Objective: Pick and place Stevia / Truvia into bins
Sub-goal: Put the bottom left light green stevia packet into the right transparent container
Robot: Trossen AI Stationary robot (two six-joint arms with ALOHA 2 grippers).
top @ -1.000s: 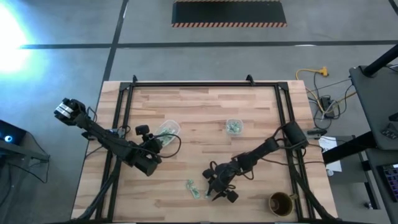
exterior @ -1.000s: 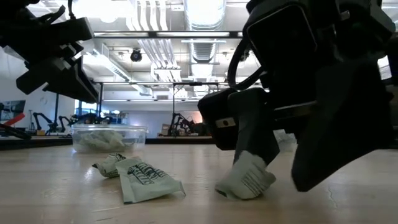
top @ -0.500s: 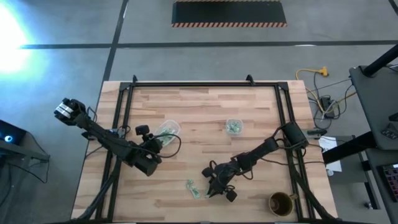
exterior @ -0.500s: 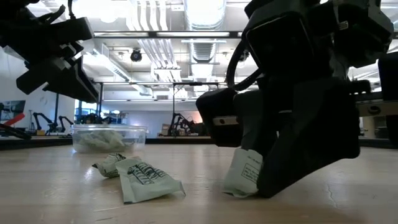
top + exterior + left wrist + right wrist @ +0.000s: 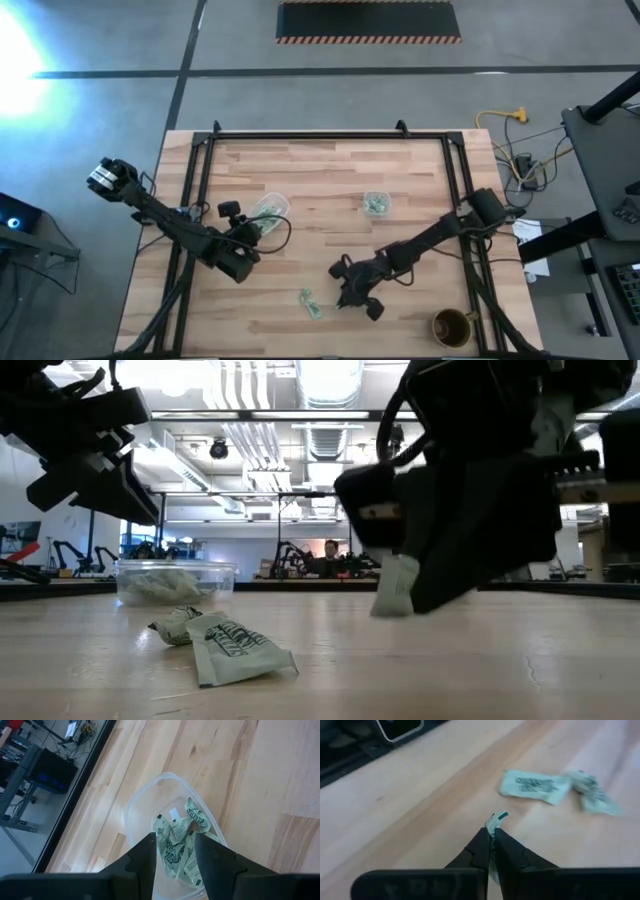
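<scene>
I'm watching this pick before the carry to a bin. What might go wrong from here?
The right gripper pinches the lifted packet only by its edge, so it may slip out during the carry. Two more packets lie on the table nearby; a low swing might scatter them. The smaller bin has a narrow opening, so a dangling packet may catch its rim. The left gripper hangs over the larger bin.

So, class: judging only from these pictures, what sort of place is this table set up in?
Probably a robotics lab or workshop. Beyond the wooden table the low view shows a big hall with exposed ceiling ducts and more robot arms at far benches; the high view shows a grey floor with hazard-striped matting.
</scene>
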